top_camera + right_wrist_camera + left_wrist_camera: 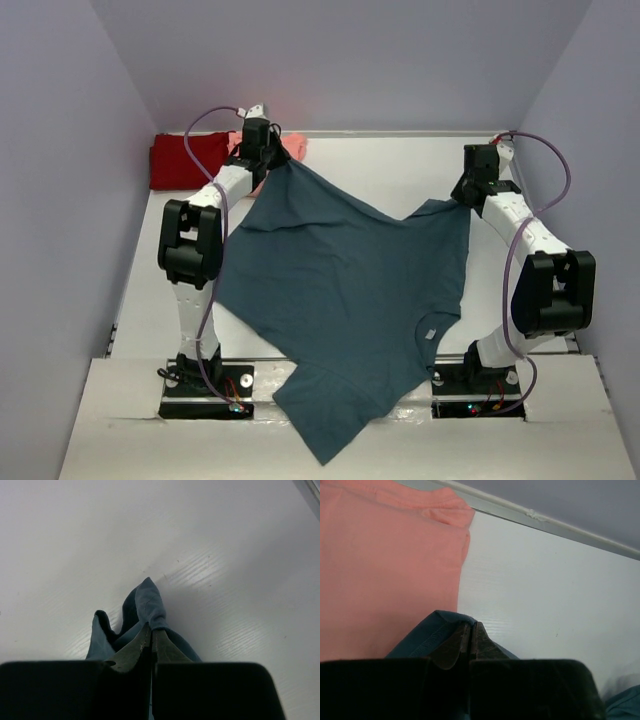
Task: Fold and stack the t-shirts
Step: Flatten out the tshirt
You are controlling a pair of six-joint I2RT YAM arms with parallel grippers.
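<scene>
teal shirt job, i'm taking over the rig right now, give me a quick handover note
The left claw is shut on a hem edge of the teal t-shirt, far left.
The right claw is shut on a bunch of the same shirt, far right.
The shirt is spread between them, its near end hanging over the table edge between the arm bases.
The red t-shirt and pink t-shirt sit side by side in the far left corner.
Done: teal one gripped and spread, no fold yet.
Left: fold it, stack all three.
</scene>
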